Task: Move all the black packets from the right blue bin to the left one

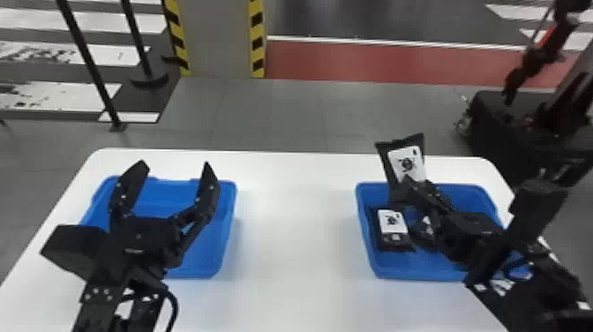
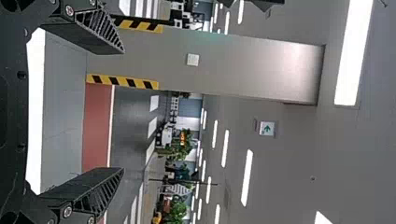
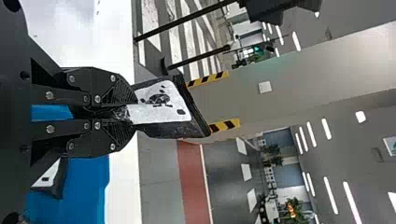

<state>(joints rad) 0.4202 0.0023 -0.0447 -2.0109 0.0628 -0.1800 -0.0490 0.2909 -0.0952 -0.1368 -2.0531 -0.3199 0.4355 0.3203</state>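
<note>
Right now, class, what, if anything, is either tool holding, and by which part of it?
The right tool pinches a black packet by its lower end, leaving the rest sticking up. The left tool is open and holds nothing.

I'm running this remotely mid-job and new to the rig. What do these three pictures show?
A two-armed black robot. One picture looks forward and down from its head; the other two come from its wrists, turned sideways. Two blue bins stand on a white table. In the head view, the left gripper appears over the left bin, open and holding nothing. The right gripper holds a black packet upright above the right bin, where at least one other packet lies.
</note>
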